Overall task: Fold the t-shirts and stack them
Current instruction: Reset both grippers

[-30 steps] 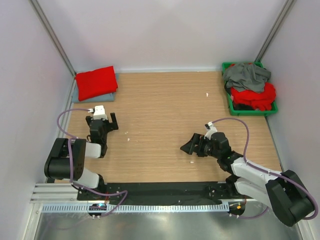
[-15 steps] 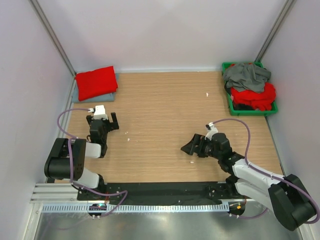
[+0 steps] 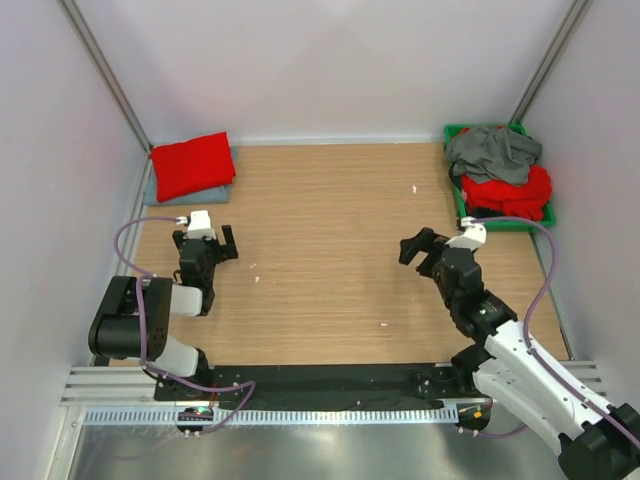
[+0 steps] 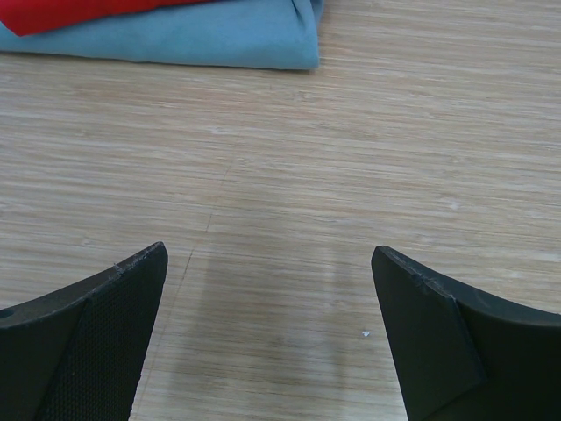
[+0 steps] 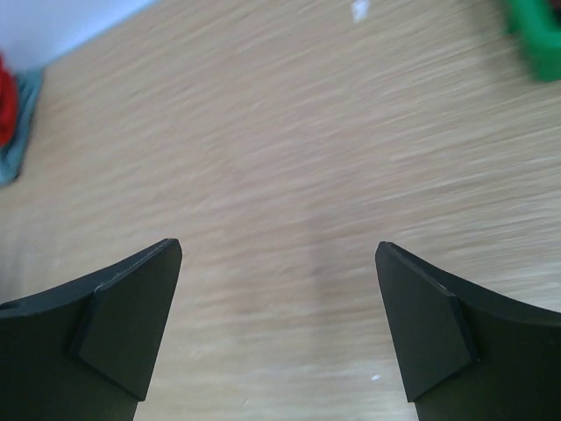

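Note:
A folded bright red t-shirt [image 3: 192, 165] lies on a folded blue-grey t-shirt [image 3: 163, 194] in the far left corner. The left wrist view shows the same pair, red [image 4: 79, 10] over blue-grey [image 4: 193, 37], just ahead of my fingers. A dark grey t-shirt [image 3: 492, 152] and crumpled red t-shirts [image 3: 512, 193] fill the green bin [image 3: 500, 222] at the far right. My left gripper [image 3: 205, 238] [image 4: 270, 263] is open over bare wood, short of the stack. My right gripper [image 3: 421, 252] [image 5: 279, 254] is open and empty above the table, left of the bin.
The table is bare wood [image 3: 320, 230] with a few white specks [image 3: 415, 189]. Walls close in on three sides, with metal posts at the back corners. A black strip and a rail run along the near edge by the arm bases. The bin's corner [image 5: 535, 39] shows in the right wrist view.
My right arm has swung right and away from the near edge, toward the bin, its gripper still open. The left arm and the shirts have not moved.

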### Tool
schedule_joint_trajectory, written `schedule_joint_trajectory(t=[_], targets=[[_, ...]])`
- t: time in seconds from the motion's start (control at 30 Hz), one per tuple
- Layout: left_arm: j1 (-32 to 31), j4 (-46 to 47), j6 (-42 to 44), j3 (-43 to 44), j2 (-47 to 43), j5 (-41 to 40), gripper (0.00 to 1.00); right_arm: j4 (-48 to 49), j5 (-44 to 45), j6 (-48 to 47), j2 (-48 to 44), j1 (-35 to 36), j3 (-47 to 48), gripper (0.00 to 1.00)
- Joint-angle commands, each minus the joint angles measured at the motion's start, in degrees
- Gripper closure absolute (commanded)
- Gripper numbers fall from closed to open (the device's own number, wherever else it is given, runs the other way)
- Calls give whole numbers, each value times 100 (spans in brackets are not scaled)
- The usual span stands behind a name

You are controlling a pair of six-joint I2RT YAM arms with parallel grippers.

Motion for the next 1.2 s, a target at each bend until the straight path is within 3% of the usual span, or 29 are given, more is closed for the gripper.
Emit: schedule_joint_trajectory(t=[0.0, 0.13, 0.17, 0.23, 0.27, 0.43, 0.6, 0.77, 0.83, 0.87, 0.93, 0.97, 1.0, 1.13, 1.17], targets=[[37, 461, 86, 100, -55, 1, 0, -258, 2759, -102, -20, 16, 122, 0], [28, 452, 86, 100, -55, 1, 0, 480, 3817, -838, 261, 16, -10, 0], [37, 461, 86, 100, -55, 1, 0, 838, 3994, -1510, 523, 16, -228, 0], [37, 452, 86, 100, -63, 1, 0, 2356, 4362, -2313, 988, -2, -588, 0], [37, 461, 86, 100, -63, 1, 0, 3694, 4443, -2995, 1574, -2, -956, 0], [37, 452, 86, 100, -55, 1, 0, 5919, 3971, -3835, 3713, -291, -1039, 0], [37, 443, 86, 100, -55, 1, 0, 6607, 3127, -4293, 4874, -414, -451, 0], [37, 452, 86, 100, -55, 1, 0, 6400, 2785, -4243, 5070, -809, -143, 0], [37, 452, 86, 100, -55, 1, 0, 6116, 1837, -3962, 4738, -1178, -256, 2], [37, 452, 86, 100, -55, 1, 0, 6081, 1442, -3508, 4622, -1693, -457, 2], [37, 452, 86, 100, -55, -8, 0, 6797, 565, -3119, 4646, -2171, -861, 3], [37, 443, 77, 100, -55, 1, 0, 7993, 429, -2908, 4874, -2451, -1289, 3], [37, 443, 86, 100, -55, 1, 0, 8223, 462, -2923, 4971, -2454, -1424, 0], [37, 452, 86, 100, -63, -8, 0, 7209, 410, -2801, 4763, -2489, -1083, 0], [28, 443, 86, 100, -55, -8, 0, 7536, 462, -2818, 4892, -2498, -1117, 0]])
